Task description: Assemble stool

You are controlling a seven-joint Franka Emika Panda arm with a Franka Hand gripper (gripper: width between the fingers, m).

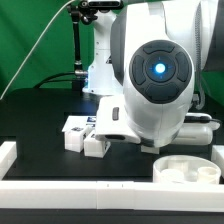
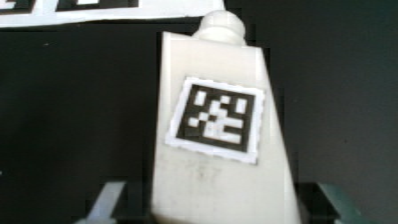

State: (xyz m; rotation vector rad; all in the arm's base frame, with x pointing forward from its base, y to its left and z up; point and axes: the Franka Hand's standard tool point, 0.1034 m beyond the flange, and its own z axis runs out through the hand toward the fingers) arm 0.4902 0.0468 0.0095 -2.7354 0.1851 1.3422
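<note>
In the wrist view a white blocky stool leg (image 2: 214, 110) with one black-and-white tag lies lengthwise between my fingers, its round peg pointing away. My gripper (image 2: 221, 205) is closed around the leg's near end, gripping the leg's sides. In the exterior view the gripper shows below the arm's round wrist. Two more white legs (image 1: 75, 135) (image 1: 96, 147) lie on the black table at the exterior view's left of the arm. The round white seat (image 1: 188, 168) lies at the front right.
White border rails run along the front (image 1: 70, 186) and at the exterior view's left (image 1: 8, 152). A white surface with black tag marks (image 2: 80, 8) shows just beyond the leg's peg. The arm's base (image 1: 100, 70) stands at the back.
</note>
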